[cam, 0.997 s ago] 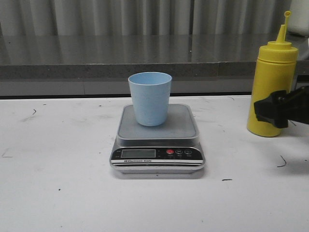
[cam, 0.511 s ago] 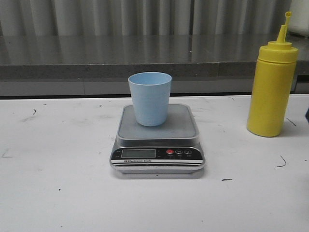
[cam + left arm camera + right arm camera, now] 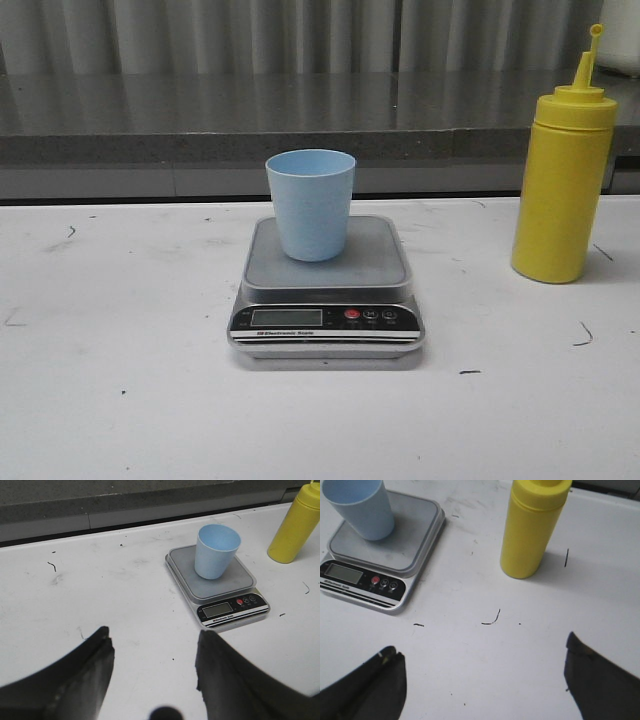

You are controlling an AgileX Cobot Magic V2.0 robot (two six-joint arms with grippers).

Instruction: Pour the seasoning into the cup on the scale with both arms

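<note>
Both grippers, left (image 3: 152, 672) part open and right (image 3: 482, 680) spread wide, empty, touching nothing. Well apart from them: seasoning (image 3: 562, 180) upright on table (image 3: 120, 400), cup (image 3: 310, 203) upright on scale (image 3: 326, 290).

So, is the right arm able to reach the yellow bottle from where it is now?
Probably yes. In the right wrist view the fingers are spread wide and empty, with the yellow bottle upright ahead of them. Only bare table lies between; the scale and cup stand off to one side.
</note>
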